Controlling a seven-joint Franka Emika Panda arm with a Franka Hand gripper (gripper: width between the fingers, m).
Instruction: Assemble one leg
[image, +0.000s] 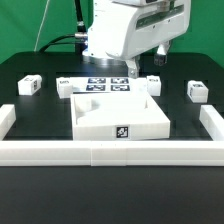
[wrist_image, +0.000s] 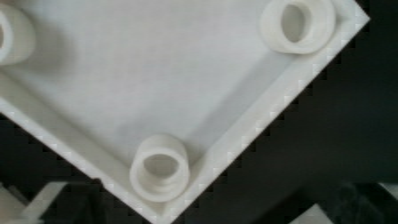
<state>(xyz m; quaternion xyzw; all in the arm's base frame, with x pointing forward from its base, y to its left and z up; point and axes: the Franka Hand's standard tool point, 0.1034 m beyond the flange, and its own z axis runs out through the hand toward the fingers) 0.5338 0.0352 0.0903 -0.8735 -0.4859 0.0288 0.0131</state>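
Four alike white legs with marker tags lie on the black table behind the panel: one at the far left (image: 29, 86), one (image: 65, 88) beside the panel's back left corner, one (image: 153, 84) at its back right, one (image: 196, 91) at the far right. My gripper (image: 133, 68) hangs over the back edge of the large white square panel (image: 115, 115), near the third leg, touching none. In the wrist view the gripper (wrist_image: 199, 212) is open and empty, its fingers dim at the picture's two lower corners, above a panel corner recess (wrist_image: 160, 170). No leg shows there.
The marker board (image: 105, 84) lies behind the panel. Long white border rails run along the exterior view's left (image: 8, 118), right (image: 212, 122) and front (image: 110, 152). Other panel recesses (wrist_image: 299, 22) show in the wrist view.
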